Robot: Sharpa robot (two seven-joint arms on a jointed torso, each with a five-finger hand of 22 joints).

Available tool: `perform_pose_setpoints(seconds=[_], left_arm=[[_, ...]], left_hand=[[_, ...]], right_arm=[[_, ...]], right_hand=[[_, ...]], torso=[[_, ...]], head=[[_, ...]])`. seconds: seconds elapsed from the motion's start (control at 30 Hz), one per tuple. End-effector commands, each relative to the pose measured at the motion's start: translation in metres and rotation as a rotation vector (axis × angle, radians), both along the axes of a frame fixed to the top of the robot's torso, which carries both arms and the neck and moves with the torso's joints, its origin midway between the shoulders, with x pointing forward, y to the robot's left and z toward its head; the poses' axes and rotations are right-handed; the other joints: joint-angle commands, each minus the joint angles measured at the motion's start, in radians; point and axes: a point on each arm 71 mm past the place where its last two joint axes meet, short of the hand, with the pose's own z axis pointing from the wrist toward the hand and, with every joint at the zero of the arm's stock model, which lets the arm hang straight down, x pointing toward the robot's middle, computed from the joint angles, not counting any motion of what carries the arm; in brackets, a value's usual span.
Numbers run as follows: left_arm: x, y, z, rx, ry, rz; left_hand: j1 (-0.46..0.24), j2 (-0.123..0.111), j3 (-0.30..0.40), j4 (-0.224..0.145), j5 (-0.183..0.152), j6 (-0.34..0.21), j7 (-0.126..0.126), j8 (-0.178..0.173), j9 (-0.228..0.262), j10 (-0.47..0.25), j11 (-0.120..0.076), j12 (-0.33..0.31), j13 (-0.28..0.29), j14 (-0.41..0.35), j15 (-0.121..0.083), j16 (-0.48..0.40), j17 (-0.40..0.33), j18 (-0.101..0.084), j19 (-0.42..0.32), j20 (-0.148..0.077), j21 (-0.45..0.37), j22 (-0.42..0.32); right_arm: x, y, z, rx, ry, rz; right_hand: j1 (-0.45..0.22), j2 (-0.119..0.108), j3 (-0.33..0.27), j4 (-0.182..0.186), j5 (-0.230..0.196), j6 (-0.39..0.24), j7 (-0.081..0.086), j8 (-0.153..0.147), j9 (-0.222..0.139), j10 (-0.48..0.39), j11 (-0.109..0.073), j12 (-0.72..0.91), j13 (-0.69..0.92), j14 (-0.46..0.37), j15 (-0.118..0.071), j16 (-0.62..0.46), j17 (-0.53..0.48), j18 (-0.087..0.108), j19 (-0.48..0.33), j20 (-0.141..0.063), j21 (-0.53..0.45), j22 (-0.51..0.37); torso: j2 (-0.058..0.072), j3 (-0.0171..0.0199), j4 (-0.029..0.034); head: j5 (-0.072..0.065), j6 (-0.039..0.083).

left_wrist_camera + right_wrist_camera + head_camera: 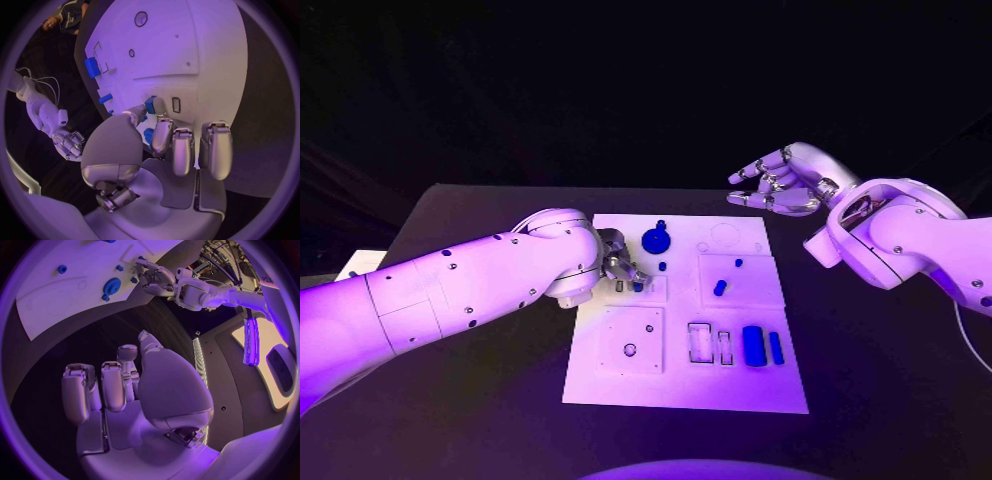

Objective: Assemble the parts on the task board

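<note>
at left hand (159, 132) fingertips, blue part (150, 104)

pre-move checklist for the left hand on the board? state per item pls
1. Left hand over the task board: ok.
2. Small blue part pinched at the left fingertips: ok.
3. Part lined up with the small slot beside it: cannot tell.
4. Right hand holds nothing and is off the board, beyond its far corner: ok.
5. Blue gear lies apart from the left hand: ok.
6. Near blue blocks untouched: ok.
</note>
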Motion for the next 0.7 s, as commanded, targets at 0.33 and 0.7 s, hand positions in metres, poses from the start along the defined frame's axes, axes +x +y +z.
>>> perform_pose_setpoints(seconds=[0.33, 0.7], left_arm=[[-0.0036, 0.0024, -0.0082, 0.029, 0.04, 0.009], [-0.0049, 0.005, -0.0062, 0.015, 0.027, 0.018]], left_hand=[[-0.041, 0.019, -0.149, 0.04, -0.01, 0.017, -0.005, -0.006, 0.009, 0.013, -0.004, 0.018, 0.019, 0.103, -0.007, 0.003, 0.263, -0.015, 0.086, -0.006, 0.007, 0.235], [-0.05, 0.043, -0.209, 0.041, -0.033, 0.018, -0.006, -0.007, 0.014, 0.014, -0.005, 0.018, 0.022, 0.103, -0.008, 0.003, 0.263, -0.015, 0.087, -0.007, 0.007, 0.236]], right_arm=[[-0.0005, 0.001, -0.0001, -0.004, -0.002, 0.012], [0.0, 0.0002, -0.0006, -0.007, 0.001, 0.015]], right_hand=[[-0.002, 0.004, -0.004, 0.006, 0.005, 0.006, 0.001, 0.005, 0.001, -0.008, 0.0, -0.005, -0.002, 0.04, 0.002, -0.006, -0.004, 0.006, -0.007, 0.0, -0.006, 0.101], [-0.004, 0.002, -0.006, 0.007, 0.005, 0.005, 0.001, 0.005, 0.001, -0.009, 0.0, -0.006, -0.003, 0.04, 0.002, -0.007, -0.005, 0.006, -0.007, 0.0, -0.005, 0.101]], torso=[[0.001, 0.0, 0.0004], [0.0, -0.0006, -0.0002]], head=[[0.001, 0.001], [-0.001, 0.001]])
